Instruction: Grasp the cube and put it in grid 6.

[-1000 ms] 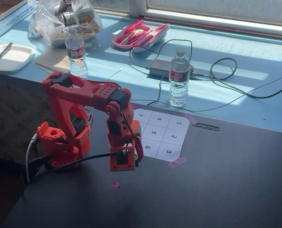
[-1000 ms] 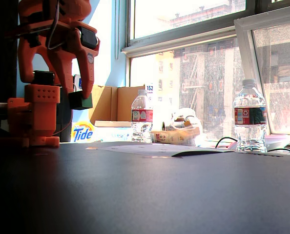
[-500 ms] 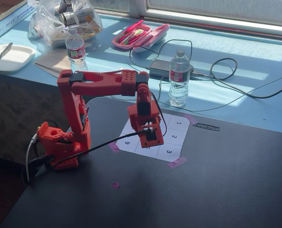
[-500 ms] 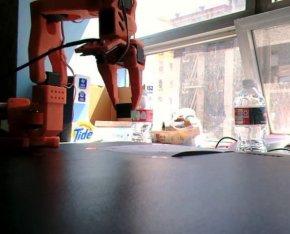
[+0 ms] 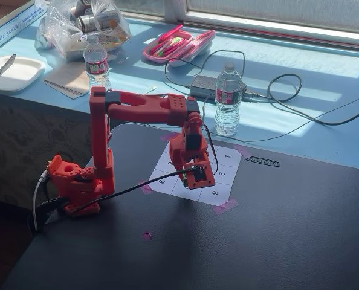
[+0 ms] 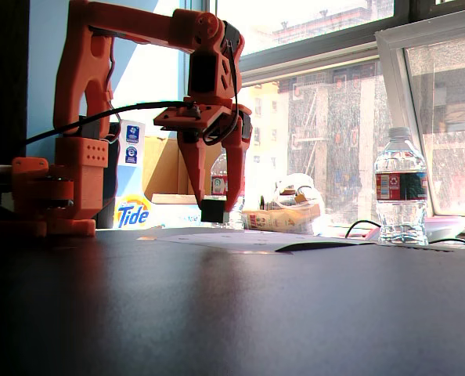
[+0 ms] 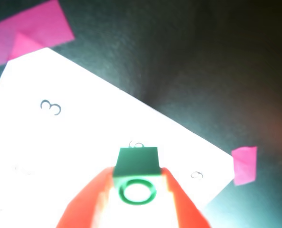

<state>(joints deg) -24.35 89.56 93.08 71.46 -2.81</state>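
Note:
My red gripper hangs over the near row of the white numbered sheet, shut on the green cube. In the wrist view the cube sits between the two red fingers, its ring mark facing the camera. It covers part of a digit on the sheet; a "3" lies to the left. In a fixed view, grid 6 shows as a sliver under the gripper, between the cells marked 9 and 3. In the low fixed view the cube hangs as a dark block just above the sheet.
Pink tape holds the sheet's corners to the black table. A water bottle, a second bottle, a pink case and cables lie on the blue ledge behind. The arm's base stands left of the sheet.
The arm has swung from beside its base out over the numbered sheet and come down toward the near row, with the cube held in the jaws throughout.

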